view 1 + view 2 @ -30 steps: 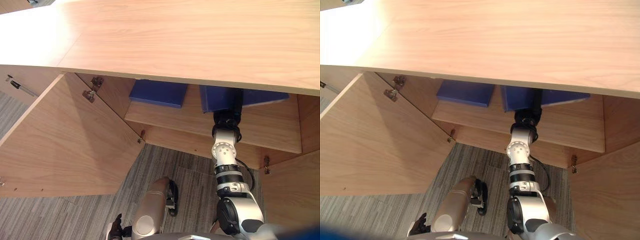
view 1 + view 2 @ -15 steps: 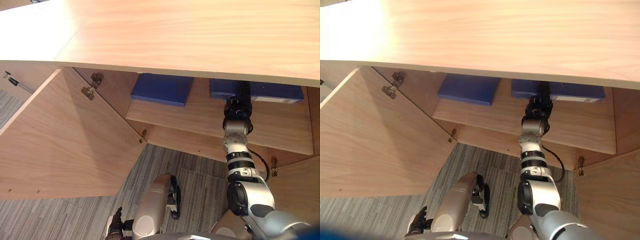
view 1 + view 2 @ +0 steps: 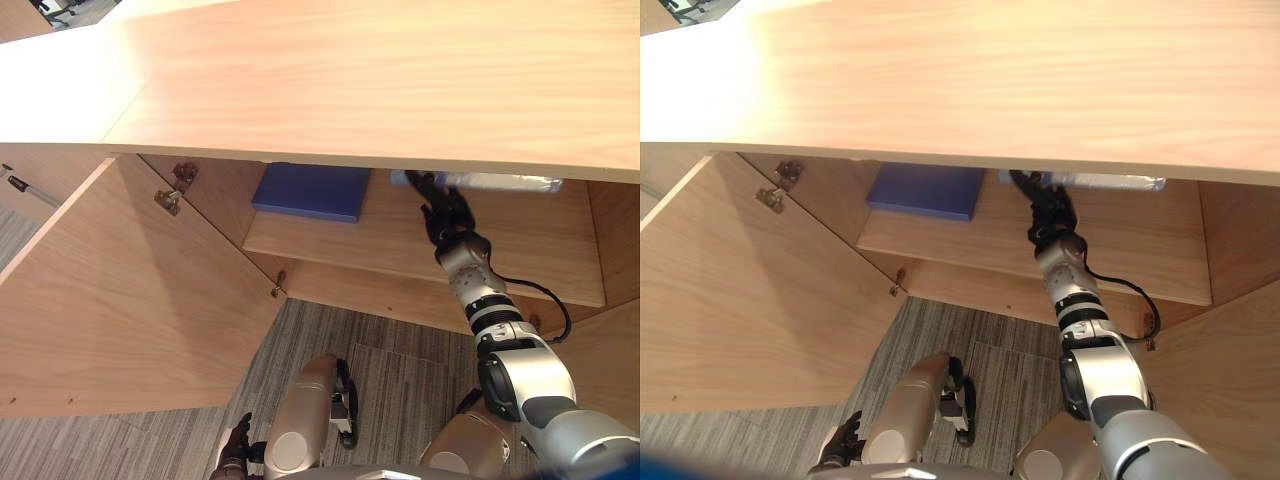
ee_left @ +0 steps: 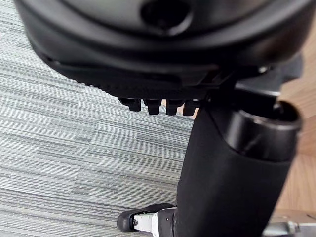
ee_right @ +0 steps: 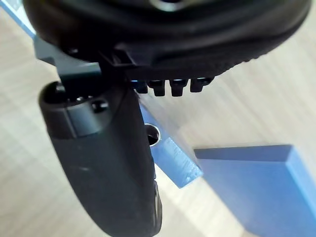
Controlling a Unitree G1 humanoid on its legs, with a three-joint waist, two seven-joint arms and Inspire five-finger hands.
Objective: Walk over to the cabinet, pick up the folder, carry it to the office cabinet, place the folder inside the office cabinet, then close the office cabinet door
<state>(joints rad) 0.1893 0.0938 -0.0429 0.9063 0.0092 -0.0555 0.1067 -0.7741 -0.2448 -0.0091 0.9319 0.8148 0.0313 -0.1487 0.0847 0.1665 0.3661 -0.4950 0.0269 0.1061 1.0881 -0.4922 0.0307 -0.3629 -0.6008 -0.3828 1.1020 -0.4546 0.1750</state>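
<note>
Left eye view: flat blue folder with a pale edge point(image 3: 500, 182) lies on the light wooden shelf point(image 3: 400, 245) inside the cabinet, in the upper right of the frame. It is mostly hidden under the wide light-wood cabinet top point(image 3: 400, 80).
Long axis: left to right across the frame, along the shelf.
Right robot hand point(image 3: 446, 212): just below the folder's left end, fingers loose and spread toward it, gripping nothing. I cannot tell whether the fingertips touch it.
Key relation: the folder lies up and right of this hand. Placement looks done, so pulling back toward the lower frame should clear it.
Left robot hand point(image 3: 236, 458): at the bottom edge, well apart from the shelf; its state I cannot tell.
Neighbour: second dark blue flat folder point(image 3: 310, 190), upper centre, on the same shelf and apart from the first.
Door: open light-wood cabinet door point(image 3: 130, 300) at the left, nearer the left arm, not yet closed.
</note>
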